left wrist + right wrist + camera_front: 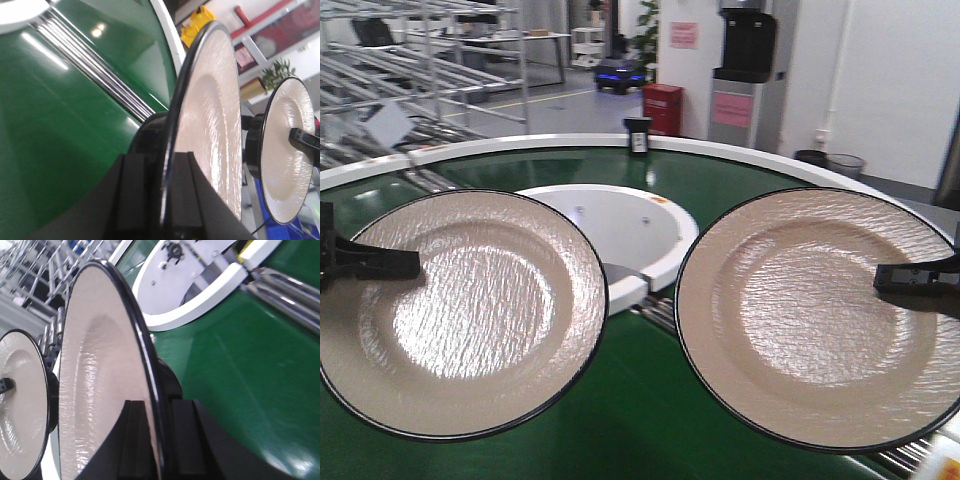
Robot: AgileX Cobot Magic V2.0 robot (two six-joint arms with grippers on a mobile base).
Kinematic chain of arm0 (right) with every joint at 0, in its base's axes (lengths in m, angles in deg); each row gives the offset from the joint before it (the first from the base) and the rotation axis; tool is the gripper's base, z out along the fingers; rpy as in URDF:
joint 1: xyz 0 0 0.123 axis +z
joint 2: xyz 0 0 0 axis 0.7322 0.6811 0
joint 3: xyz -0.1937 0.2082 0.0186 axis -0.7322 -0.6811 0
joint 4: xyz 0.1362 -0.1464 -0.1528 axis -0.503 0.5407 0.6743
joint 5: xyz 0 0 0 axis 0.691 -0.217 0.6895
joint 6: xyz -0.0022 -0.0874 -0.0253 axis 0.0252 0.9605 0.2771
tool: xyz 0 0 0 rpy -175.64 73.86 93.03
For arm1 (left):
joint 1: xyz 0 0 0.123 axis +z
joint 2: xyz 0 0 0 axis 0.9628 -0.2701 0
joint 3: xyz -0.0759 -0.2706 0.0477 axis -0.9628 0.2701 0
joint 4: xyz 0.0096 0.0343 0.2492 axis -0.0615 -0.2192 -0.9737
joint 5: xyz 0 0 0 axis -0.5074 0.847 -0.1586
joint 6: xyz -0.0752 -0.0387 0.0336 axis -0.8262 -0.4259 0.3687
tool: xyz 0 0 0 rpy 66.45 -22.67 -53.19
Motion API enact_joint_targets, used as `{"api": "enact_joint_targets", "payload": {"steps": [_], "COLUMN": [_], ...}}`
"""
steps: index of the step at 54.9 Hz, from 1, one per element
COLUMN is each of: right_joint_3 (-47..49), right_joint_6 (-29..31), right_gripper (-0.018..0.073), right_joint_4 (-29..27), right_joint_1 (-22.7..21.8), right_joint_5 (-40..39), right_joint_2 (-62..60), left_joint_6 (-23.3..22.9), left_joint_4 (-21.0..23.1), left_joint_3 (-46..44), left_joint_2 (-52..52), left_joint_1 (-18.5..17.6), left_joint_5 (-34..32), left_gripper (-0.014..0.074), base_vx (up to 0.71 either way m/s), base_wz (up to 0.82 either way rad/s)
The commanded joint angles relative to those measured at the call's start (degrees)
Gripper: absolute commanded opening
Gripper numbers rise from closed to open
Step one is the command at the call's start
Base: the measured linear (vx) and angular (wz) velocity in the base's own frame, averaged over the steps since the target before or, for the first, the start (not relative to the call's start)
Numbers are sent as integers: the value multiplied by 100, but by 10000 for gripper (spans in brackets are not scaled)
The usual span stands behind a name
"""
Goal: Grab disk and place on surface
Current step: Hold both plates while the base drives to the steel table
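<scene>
Two beige disks with black rims hang above the green conveyor belt (630, 420). The left disk (460, 310) is clamped at its left rim by my left gripper (382, 263), which is shut on it. My right gripper (912, 277) is shut on the right rim of the right disk (810, 310). The left wrist view shows the left disk (210, 110) edge-on inside the left gripper (167, 192), with the right disk (287, 150) beyond. The right wrist view shows the right disk (95, 390) pinched in the right gripper (159, 435). The dark taped surface is out of view.
A white inner hub (620, 225) sits inside the belt ring, with metal rollers (95, 65) across the belt. A small black object (637, 135) stands on the far white rim. Behind are racks (410, 70), a red box (662, 108) and a dispenser (745, 70).
</scene>
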Motion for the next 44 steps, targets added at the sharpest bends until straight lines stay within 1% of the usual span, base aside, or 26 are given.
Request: {"api": "enact_joint_targets", "payload": {"steps": [1, 44], "right_joint_3": [188, 188], "right_joint_6": [-46, 6], "right_gripper": [-9, -9], "right_joint_4": [-764, -764], "right_joint_1": [-35, -35], "right_joint_5": [-49, -48], "right_joint_2": [-192, -192], "left_joint_6": [-97, -97], "left_joint_4": [824, 824], "left_joint_3": [-189, -189], "left_joint_2": [252, 252], "left_joint_1": [-45, -45], "left_joint_5": [221, 226], "left_gripper": [-1, -1], "base_vx": [-13, -13], "base_wz": [-49, -53]}}
